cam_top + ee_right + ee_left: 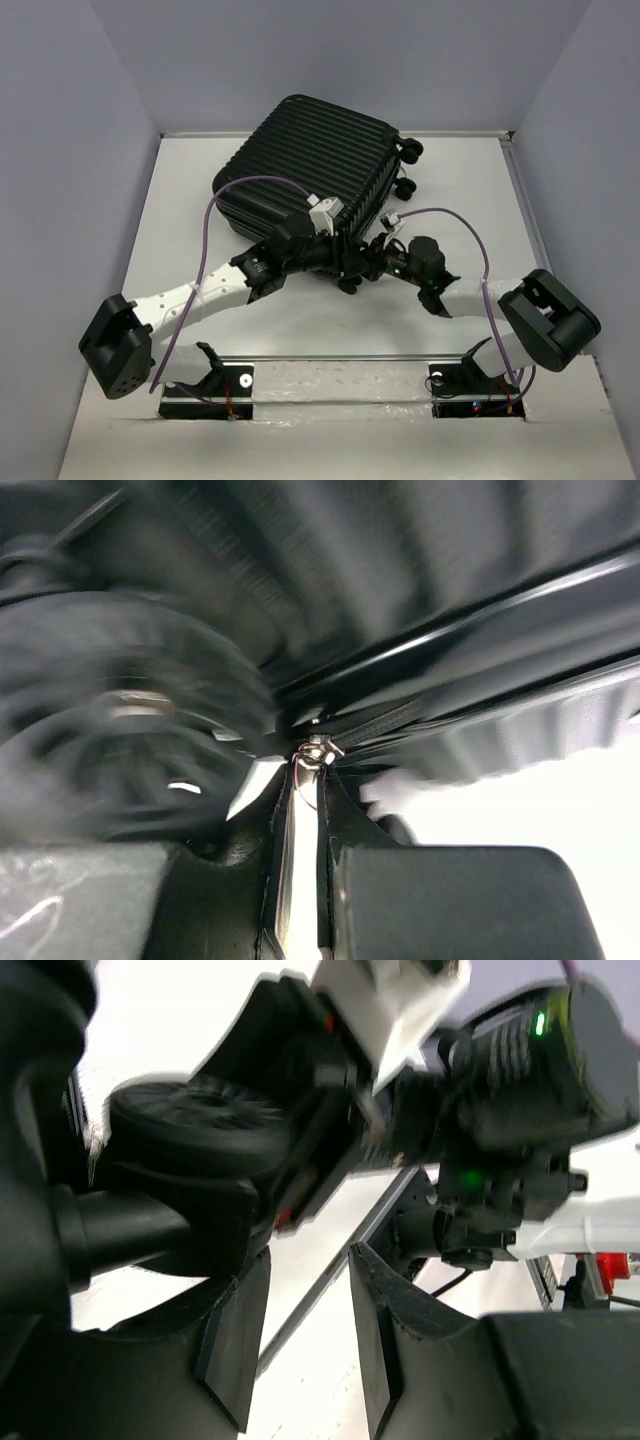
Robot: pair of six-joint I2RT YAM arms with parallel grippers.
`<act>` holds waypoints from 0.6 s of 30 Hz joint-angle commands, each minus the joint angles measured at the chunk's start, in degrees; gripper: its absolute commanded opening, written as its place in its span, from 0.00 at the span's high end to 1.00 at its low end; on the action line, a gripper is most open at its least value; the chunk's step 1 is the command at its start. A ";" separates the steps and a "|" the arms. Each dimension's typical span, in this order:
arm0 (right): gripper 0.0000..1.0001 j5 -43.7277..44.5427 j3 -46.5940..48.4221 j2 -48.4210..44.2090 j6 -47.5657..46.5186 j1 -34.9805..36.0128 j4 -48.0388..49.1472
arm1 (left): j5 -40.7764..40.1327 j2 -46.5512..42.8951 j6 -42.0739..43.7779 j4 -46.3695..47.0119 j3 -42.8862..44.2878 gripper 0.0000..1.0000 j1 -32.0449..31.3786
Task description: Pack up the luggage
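Overhead, the luggage (310, 165) lies closed and flat on the table (200, 200), just beyond both claws. They meet at its near corner, with the left claw (348, 272) reaching in beside the right claw (378, 248), nearly touching it.

From the left wrist, the left claw (308, 1260) is spread, with only bare table between its fingers. A wheel (195, 1125) of the case sits up and to its left. The right arm's wrist (510, 1110) crowds in up and to its right.

From the right wrist, the right claw (305, 770) is pressed together on what looks like the zipper pull (315, 748), right at its tips. The zipper seam (420, 715) runs off to the right, and the wheel (120, 720) sits close on the left.

That pinch is on a thin tab, so a tug off the line of the seam could slip it free or jam the slider at the corner. With nothing bracing the case, it may slide instead of the zipper running. The two wrists are also close enough to knock together.
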 commanded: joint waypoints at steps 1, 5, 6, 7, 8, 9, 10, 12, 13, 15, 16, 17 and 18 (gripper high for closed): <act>0.93 -0.78 -5.98 -3.44 7.52 6.84 10.95 | -5.22 5.51 4.92 5.72 11.65 0.53 1.00; 0.93 2.28 -8.53 -5.28 11.40 12.99 13.61 | -5.22 11.14 6.23 5.11 19.82 0.54 1.00; 0.93 3.51 -8.89 -5.89 11.93 15.53 13.52 | -5.30 12.98 6.50 4.41 21.50 0.55 1.00; 0.93 6.83 -9.32 -6.42 12.63 16.95 13.78 | -5.65 13.78 6.24 4.40 24.39 0.56 1.00; 0.93 8.52 -9.94 -6.69 13.86 19.31 14.48 | -5.40 15.88 6.06 4.40 25.99 0.56 1.00; 0.93 10.45 -10.64 -6.60 14.83 19.33 15.18 | -4.44 17.46 6.32 2.92 28.09 0.58 1.09; 0.93 15.08 -12.39 -5.82 17.01 20.38 18.41 | -4.16 18.61 6.33 1.95 32.72 0.58 1.17; 0.93 18.71 -13.72 -3.54 19.13 20.39 26.82 | -2.25 22.11 5.80 1.68 39.14 0.58 1.17; 0.93 19.16 -13.98 -2.48 19.14 20.39 28.62 | -1.01 23.70 5.89 0.11 42.58 0.58 1.18; 0.93 22.49 -13.38 -1.25 18.97 20.91 28.73 | 0.66 27.39 7.63 -7.85 50.05 0.57 1.18; 0.93 26.25 -11.81 -0.29 18.62 20.91 26.20 | 2.32 29.50 7.82 -9.21 53.65 0.57 1.18; 0.93 28.11 -11.01 0.25 18.62 20.91 25.22 | 2.60 29.43 8.08 -10.18 54.12 0.57 1.18; 0.93 29.09 -10.22 0.51 18.88 20.91 24.43 | 2.17 27.08 9.21 -11.32 53.52 0.57 1.18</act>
